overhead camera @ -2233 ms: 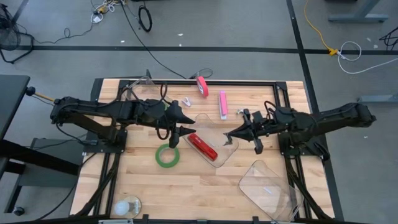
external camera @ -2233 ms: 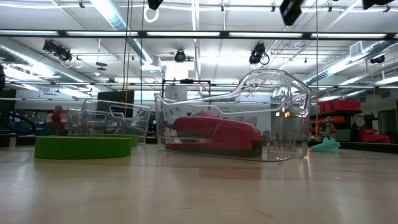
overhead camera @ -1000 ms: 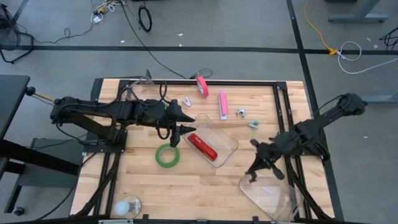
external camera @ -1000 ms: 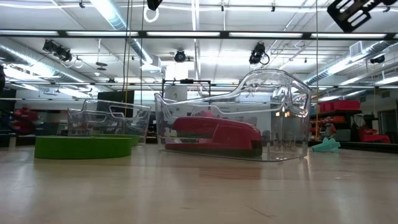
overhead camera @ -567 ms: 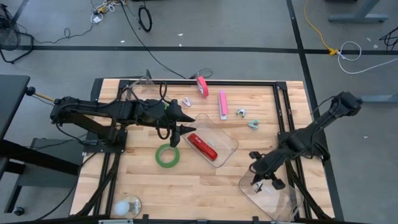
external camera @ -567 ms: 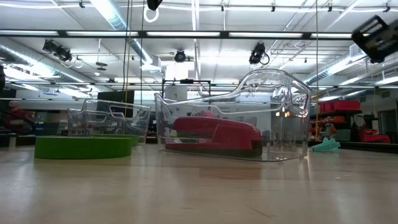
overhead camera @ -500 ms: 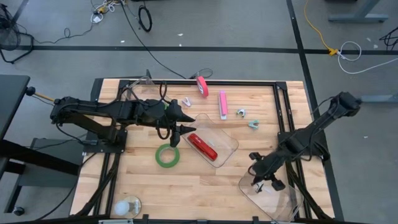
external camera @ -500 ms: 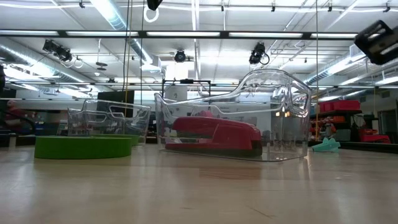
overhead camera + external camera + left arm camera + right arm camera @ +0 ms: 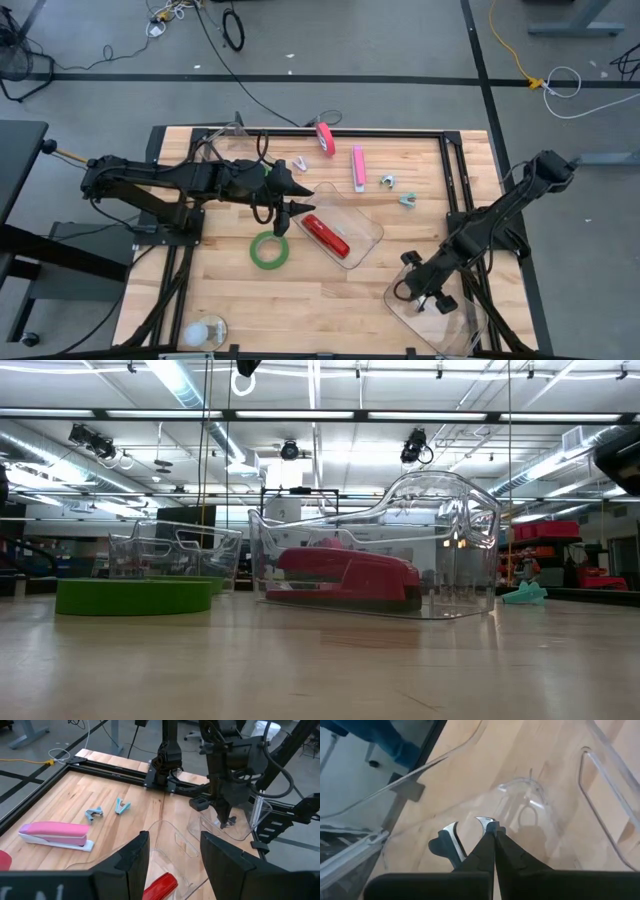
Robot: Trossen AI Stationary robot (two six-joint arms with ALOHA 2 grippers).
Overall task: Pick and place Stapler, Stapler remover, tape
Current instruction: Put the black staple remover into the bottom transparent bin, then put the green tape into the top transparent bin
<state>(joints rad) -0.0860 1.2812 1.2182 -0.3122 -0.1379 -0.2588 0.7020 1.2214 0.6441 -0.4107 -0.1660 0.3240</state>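
Note:
A red stapler [image 9: 326, 236] lies in a clear tray [image 9: 362, 222] at mid table. The green tape ring [image 9: 268, 250] lies flat on the wood left of it. My left gripper [image 9: 290, 215] hangs open well above the tray's left end, touching nothing. My right gripper [image 9: 405, 292] is shut on a grey staple remover [image 9: 445, 842] with silver claws, and points steeply down over a second clear tray [image 9: 440, 312] at the near right. Two more staple removers [image 9: 386, 181] [image 9: 408, 199] and a pink stapler [image 9: 358, 166] lie on the wood farther back. My right gripper pinches one arm of the staple remover, right behind its silver claw [image 9: 486, 824], at the ends of its two fingers. The fingers come from above, slanting down. The remover's other arm [image 9: 451, 834] sticks out sideways, and the remover hangs clear above the tray's floor.
A red-pink object [image 9: 325, 137] and a small white piece [image 9: 298, 163] lie near the far edge. A clear container [image 9: 222, 140] stands at the far left and a round lid-like object [image 9: 203, 333] at the near left. Black frame rails [image 9: 455, 200] border the table.
My right gripper has gone down and toward the table's near edge, tipping more steeply downward, and now hangs over the near-right clear tray, still shut. In the low view its arm has slid out toward the picture's right edge.

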